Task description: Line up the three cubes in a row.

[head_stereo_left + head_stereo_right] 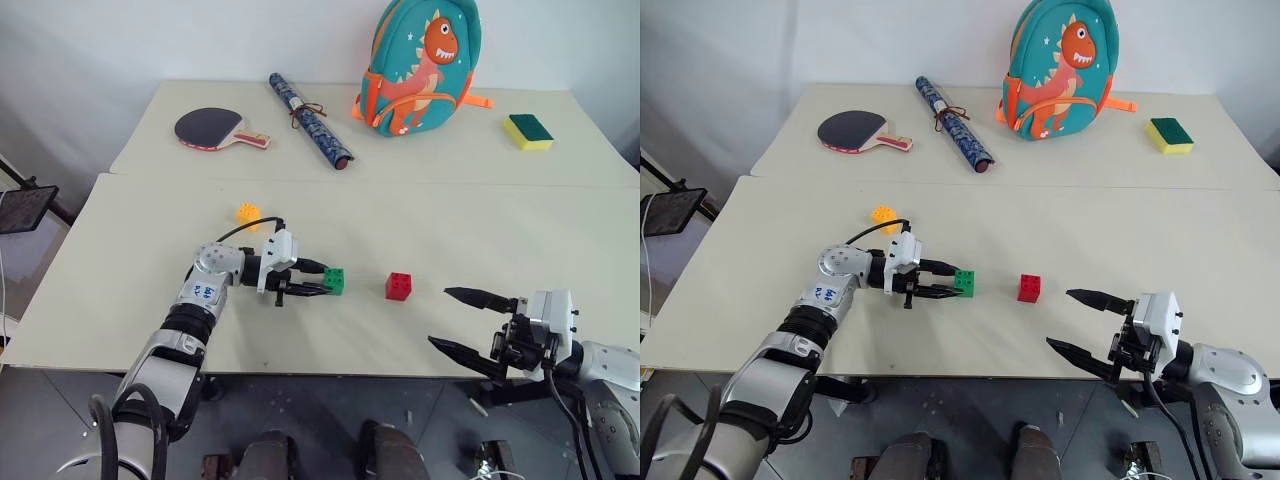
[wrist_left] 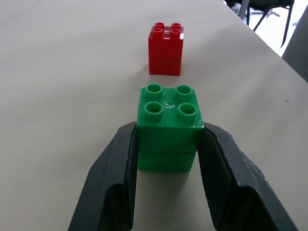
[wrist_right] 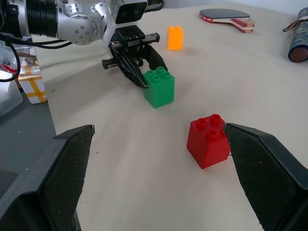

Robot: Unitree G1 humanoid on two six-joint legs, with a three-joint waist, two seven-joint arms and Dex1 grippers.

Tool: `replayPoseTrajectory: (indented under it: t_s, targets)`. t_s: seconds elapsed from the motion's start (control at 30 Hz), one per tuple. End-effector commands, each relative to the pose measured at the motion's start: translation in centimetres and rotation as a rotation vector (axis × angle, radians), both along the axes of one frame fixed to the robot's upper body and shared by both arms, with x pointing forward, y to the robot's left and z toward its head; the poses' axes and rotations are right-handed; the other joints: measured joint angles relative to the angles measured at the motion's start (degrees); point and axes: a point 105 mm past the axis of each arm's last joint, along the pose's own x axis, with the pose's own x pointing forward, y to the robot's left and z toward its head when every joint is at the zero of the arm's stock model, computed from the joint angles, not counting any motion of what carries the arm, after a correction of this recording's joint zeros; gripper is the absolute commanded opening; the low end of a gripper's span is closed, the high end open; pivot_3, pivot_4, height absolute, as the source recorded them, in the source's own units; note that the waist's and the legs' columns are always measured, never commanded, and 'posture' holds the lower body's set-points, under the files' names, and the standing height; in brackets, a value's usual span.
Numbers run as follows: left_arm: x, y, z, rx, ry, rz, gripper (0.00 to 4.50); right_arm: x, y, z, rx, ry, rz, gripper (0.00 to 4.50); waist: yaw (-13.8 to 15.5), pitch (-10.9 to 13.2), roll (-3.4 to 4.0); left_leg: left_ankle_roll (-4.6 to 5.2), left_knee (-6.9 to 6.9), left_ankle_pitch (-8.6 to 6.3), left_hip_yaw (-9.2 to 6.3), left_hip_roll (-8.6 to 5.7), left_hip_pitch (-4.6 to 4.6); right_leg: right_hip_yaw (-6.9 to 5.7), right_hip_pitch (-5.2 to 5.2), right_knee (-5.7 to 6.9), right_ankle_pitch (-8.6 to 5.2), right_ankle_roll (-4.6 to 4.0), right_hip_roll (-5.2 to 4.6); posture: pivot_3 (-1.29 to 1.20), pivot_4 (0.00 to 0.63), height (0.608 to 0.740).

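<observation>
Cubes of the task lie spread across the near bench (image 1: 120, 330), none of them close to its front edge. Nearest that edge, the right claw (image 1: 462, 320) hangs with its two fingers wide apart and nothing between them, just inside the bench's front rim. Bare surface stretches between it and the red cube (image 1: 398, 286), which sits upright, studs up, well inside the bench.

To the red cube's left, with a clear gap between them, the green cube (image 1: 335, 281) stands on the bench, studs up, clamped between the fingers of the left claw (image 1: 318, 279). That claw reaches in from the left, pointing toward the red cube, so green and red sit roughly on one line running across the bench.

Farther back and to the left, the yellow-orange cube (image 1: 248, 212) sits alone, well apart from the other two and off their line, with open surface all round.

Beyond the seam, the far bench carries a paddle (image 1: 215, 129), a rolled tube (image 1: 310, 120), a dinosaur backpack (image 1: 420, 65) and a sponge (image 1: 528, 131).
</observation>
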Motion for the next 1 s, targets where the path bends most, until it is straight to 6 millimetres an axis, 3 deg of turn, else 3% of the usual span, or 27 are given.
replayPoseTrajectory:
  t_s: [0.03, 0.2, 0.3, 0.47, 0.6, 0.73, 0.8, 0.9, 1.0]
  targets:
    - [0.6, -0.3, 1.2, -0.024, -0.019, 0.01, 2.2, 0.0, 0.6, 0.5, 0.013, -0.019, 0.025, 4.5, 0.01, 0.0, 0.0, 0.0, 0.0, 0.0, 0.0, 0.0, 0.0, 0.0, 0.0, 0.0, 0.0, 0.0, 0.0, 0.0, 0.15, 0.74]
    - [1.0, -0.2, 2.8, -0.094, -0.047, 0.044, 3.74, 0.2, 0.9, 0.6, 0.018, -0.016, 0.04, 4.5, -0.02, 0.0, -0.01, 0.01, 0.02, 0.0, -0.02, 0.0, 0.0, 0.0, 0.0, 0.0, 0.0, 0.0, 0.0, 0.0, 0.15, 0.74]
    - [-0.4, 3.3, 4.9, -0.196, -0.101, 0.084, 4.48, 0.6, 1.5, 1.0, 0.036, -0.026, 0.066, 4.5, -0.49, 0.01, -0.01, 0.0, 0.01, 0.0, -0.04, 0.01, -0.02, -0.01, -0.01, 0.02, 0.0, 0.0, 0.0, 0.0, 0.15, 0.74]
    - [-3.3, 8.4, 6.0, -0.249, -0.111, 0.249, 4.48, 1.8, 2.0, 2.1, 0.079, -0.073, 0.049, 4.5, -1.91, 0.01, 0.01, -0.07, -0.13, 0.0, -0.09, 0.13, 0.11, 0.0, -0.1, 0.21, 0.0, 0.0, 0.03, 0.0, 0.15, 0.74]
    - [-3.8, 14.6, 5.7, -0.374, -0.145, 0.665, 4.48, 2.9, 2.9, 3.5, 0.133, -0.149, 0.042, 4.5, -1.3, 0.01, 0.0, -0.06, 0.0, -0.01, -0.26, 0.1, 0.06, -0.01, -0.01, 0.15, 0.0, 0.0, -0.02, 0.0, 0.15, 0.74]
    - [-5.7, 21.8, 2.3, -0.492, -0.111, 1.138, 4.48, 3.7, 3.5, 4.5, 0.145, -0.249, 0.02, 4.5, -1.12, 0.01, 0.0, -0.04, 0.01, -0.02, -0.68, 0.08, 0.07, -0.02, 0.02, 0.16, 0.0, 0.0, -0.06, 0.0, 0.15, 0.74]
    - [-6.7, 22.5, 1.0, -0.504, -0.081, 1.219, 4.48, 3.6, 3.6, 4.4, 0.135, -0.246, 0.032, 4.5, -1.21, 0.01, 0.0, -0.06, -0.03, -0.04, -0.67, 0.08, 0.09, -0.03, 0.01, 0.16, 0.01, 0.01, -0.06, 0.0, 0.15, 0.74]
    - [-7.3, 22.0, 0.6, -0.516, -0.071, 1.253, 4.48, 3.3, 3.4, 4.4, 0.12, -0.245, 0.046, 4.5, -0.36, 0.0, -0.02, -0.06, -0.01, -0.04, -0.56, 0.07, 0.05, -0.12, 0.03, 0.16, 0.01, 0.01, -0.06, 0.0, 0.15, 0.74]
    - [-5.7, 19.6, 1.4, -0.521, -0.072, 1.195, 4.48, 3.4, 2.8, 4.5, 0.105, -0.243, 0.036, 4.5, 0.24, -0.01, -0.04, -0.06, 0.05, -0.03, -0.4, 0.07, 0.05, -0.13, 0.09, 0.17, 0.01, 0.0, -0.06, 0.0, 0.15, 0.74]
